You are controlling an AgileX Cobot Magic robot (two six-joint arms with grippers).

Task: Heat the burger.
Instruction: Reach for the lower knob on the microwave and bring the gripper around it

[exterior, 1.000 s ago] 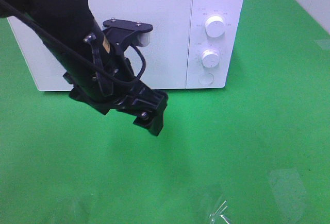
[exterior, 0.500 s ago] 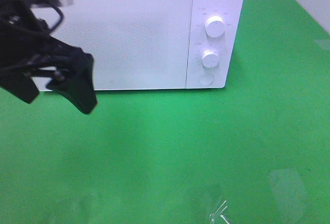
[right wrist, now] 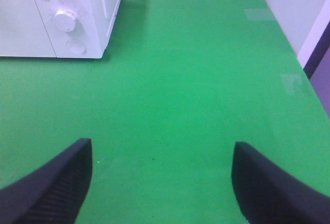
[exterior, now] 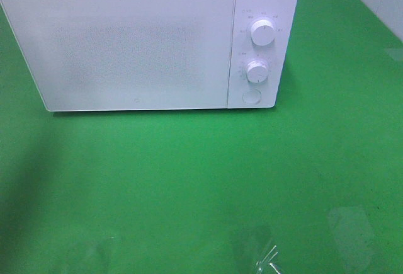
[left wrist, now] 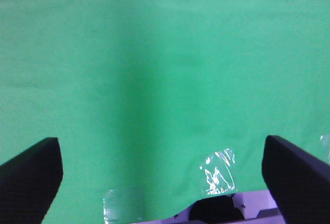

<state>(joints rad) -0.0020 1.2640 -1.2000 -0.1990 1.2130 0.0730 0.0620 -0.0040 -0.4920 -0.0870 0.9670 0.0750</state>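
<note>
- Exterior high view: a white, box-shaped microwave oven (exterior: 135, 47) is seen standing on the green cloth-covered table (exterior: 201, 179) with its door shut flush. Neither arm is shown here.
- The burger is seen in no view. It may be judged to sit behind the shut door, but this cannot be confirmed through the opaque panel.
- Two round white dials (exterior: 262, 32) and a round white button (exterior: 251, 96) are set on the oven's front, where they can be reached from the table side.
- The left gripper (left wrist: 160, 157) is held over bare cloth, its jaws spread wide with nothing between them.
- The right gripper (right wrist: 161, 152) is likewise spread wide and empty, and is aimed past the oven's control corner, probably kept ready for the dials.
</note>
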